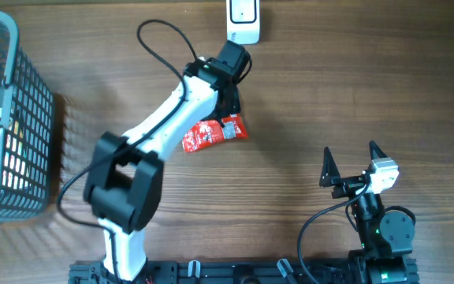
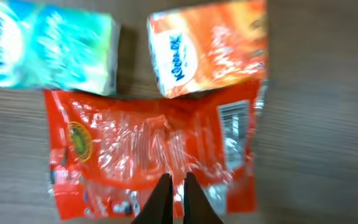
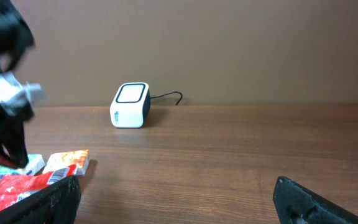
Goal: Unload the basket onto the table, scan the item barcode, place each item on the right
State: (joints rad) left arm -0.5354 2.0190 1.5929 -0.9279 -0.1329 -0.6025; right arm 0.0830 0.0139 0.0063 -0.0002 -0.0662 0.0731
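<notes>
The left end effector [image 2: 174, 182] is seen clamped tight, with its two fingers pinched together on nothing, above the packet [image 1: 211, 134]. The red film is crinkled. The packet is found about mid-tabletop [image 1: 329, 79], well short of the far edge, with the left arm stretched out over it. It is lying on the wood.

A white label [image 2: 232, 121] is shown on the packet's right side in the left wrist view, too blurred to be read. Just beyond the packet two small packs are laid side by side, a green pack [image 2: 48, 46] and an orange pack [image 2: 210, 53], and both are overlapped slightly by the packet's far edge.

The scanner [image 1: 243, 20] is parked at the far edge, near its middle, with its cable trailing behind it. It is well apart from the packet.

The right end effector [image 1: 351, 150] is held wide open with nothing between its fingers, over by the near right corner.

A basket [image 1: 22, 118] is set at the left edge, and a few packaged goods can be glimpsed inside.
</notes>
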